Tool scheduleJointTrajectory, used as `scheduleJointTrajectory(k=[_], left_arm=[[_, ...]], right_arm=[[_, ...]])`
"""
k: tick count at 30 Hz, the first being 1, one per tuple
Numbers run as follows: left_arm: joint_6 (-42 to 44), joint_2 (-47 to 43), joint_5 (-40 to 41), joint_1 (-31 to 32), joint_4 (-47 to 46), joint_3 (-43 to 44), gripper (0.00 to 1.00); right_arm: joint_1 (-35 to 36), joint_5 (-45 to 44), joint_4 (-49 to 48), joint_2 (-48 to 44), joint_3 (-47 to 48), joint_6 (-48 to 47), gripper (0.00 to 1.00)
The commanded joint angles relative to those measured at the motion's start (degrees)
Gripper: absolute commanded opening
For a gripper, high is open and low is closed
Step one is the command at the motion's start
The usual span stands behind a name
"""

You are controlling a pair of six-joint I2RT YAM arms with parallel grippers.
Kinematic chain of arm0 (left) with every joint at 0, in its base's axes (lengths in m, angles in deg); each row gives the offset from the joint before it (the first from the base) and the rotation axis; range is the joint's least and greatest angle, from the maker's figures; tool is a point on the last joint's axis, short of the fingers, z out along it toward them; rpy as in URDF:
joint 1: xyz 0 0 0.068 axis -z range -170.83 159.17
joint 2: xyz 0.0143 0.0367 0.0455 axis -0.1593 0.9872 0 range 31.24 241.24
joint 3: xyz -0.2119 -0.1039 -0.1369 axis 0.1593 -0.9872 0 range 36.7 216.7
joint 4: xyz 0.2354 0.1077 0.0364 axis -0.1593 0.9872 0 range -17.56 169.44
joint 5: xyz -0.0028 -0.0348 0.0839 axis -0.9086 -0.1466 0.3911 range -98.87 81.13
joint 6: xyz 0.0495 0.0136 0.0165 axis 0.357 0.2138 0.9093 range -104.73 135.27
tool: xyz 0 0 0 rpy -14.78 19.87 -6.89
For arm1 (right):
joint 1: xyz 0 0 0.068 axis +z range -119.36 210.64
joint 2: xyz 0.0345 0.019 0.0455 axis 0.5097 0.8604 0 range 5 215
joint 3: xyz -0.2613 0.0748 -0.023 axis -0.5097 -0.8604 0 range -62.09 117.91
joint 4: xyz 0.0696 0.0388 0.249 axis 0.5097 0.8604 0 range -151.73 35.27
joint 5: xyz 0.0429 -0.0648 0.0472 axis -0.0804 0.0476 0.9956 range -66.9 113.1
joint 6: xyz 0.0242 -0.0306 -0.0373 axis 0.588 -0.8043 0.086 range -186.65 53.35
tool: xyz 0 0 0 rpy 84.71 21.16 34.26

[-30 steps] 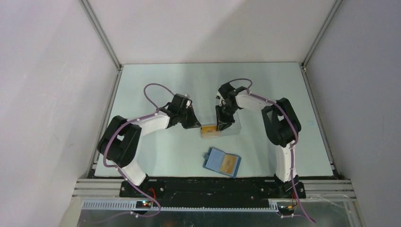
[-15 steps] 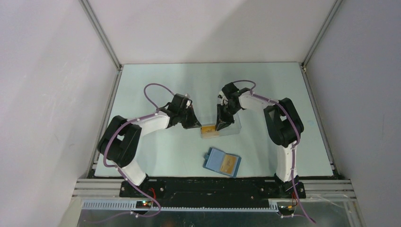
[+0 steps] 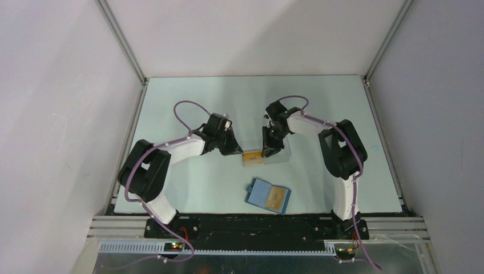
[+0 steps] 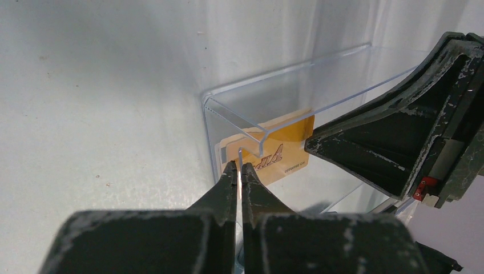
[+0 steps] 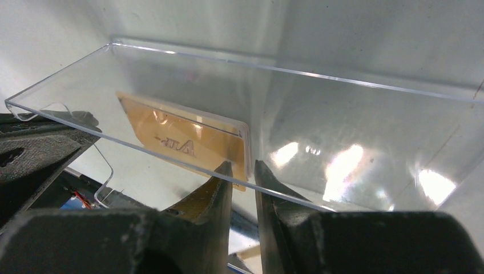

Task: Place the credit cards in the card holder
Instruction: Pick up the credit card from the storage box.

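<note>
Since a second ago the right arm has swung its elbow a little outward and its wrist has turned slightly over the clear box [image 3: 273,155]. The left arm, the box and the card holder [image 3: 259,192] lie as they did.

The orange-gold credit card [image 4: 282,153] inside the box carries slanted dark lettering with a line of fine print under it. Both are too blurred to read in either wrist view. A pale band runs along its top edge.

The card leans inside the clear box, near the box's left end. The left fingers [image 4: 234,176] are pressed together on the box's thin end wall, just in front of the card's lower left corner and apart from the card itself. The right fingers [image 5: 227,176] are a narrow gap apart at the card's other end. The card's lower corner [image 5: 244,178] shows in that gap, and I cannot tell whether either pad touches it. In the left wrist view the tip of the right fingers [image 4: 319,147] meets the card's right edge.

On the counter [image 3: 188,188], nearer the arm bases and well apart from the box, the blue card holder lies open and flat. A second orange credit card [image 3: 278,198] rests on its right half.
</note>
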Motion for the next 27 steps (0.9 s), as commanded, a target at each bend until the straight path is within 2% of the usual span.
scheduleJointTrajectory(k=[1, 7, 16, 27], left_arm=[[0.3, 0.8, -0.9, 1.3, 2.5, 0.1, 0.00], [0.3, 1.2, -1.0, 1.3, 2.4, 0.0, 0.00], [0.4, 1.4, -1.2, 1.3, 2.4, -0.1, 0.00], [0.5, 2.1, -1.2, 1.5, 2.4, 0.1, 0.00]], right_arm=[[0.9, -0.4, -1.5, 0.0, -0.7, 0.5, 0.25], [1.3, 2.6, -3.1, 0.0, -0.8, 1.0, 0.12], [1.2, 5.3, -4.0, -1.7, -0.8, 1.7, 0.09], [2.4, 1.8, -1.8, -5.0, 0.1, 1.5, 0.00]])
